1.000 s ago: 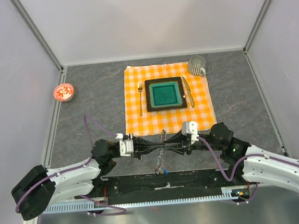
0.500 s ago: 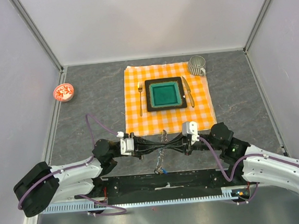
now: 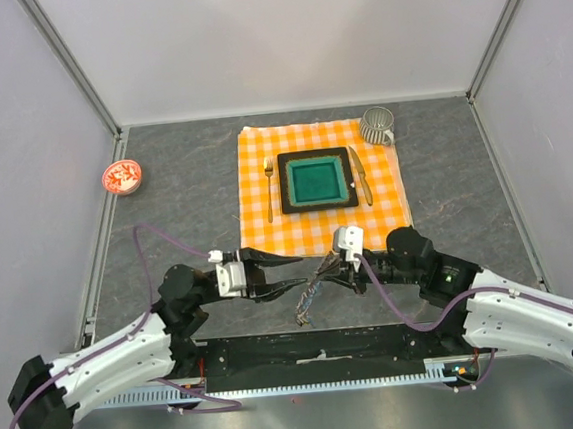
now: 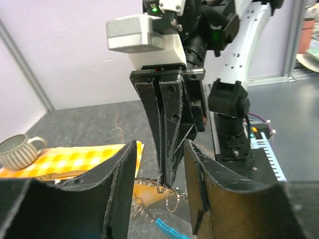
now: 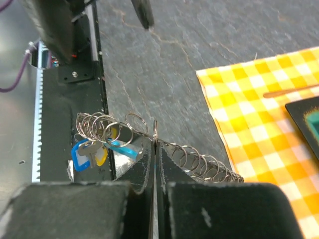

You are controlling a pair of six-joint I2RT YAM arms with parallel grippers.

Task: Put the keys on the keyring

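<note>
I'm letting my left gripper (image 3: pixel 302 271) spring open and backing it off, so my right gripper (image 5: pixel 155 142) alone is clenching the keyring (image 5: pixel 123 150), keys (image 5: pixel 82 155) bunching at its end, probably for a regrasp.

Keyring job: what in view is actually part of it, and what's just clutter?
In play: keyring, pinched in the right gripper; keys, blue and yellow heads, beside its rings; left gripper, open.
Lying about: fork, knife, plate, mug, checked cloth, red-and-white dish.
</note>
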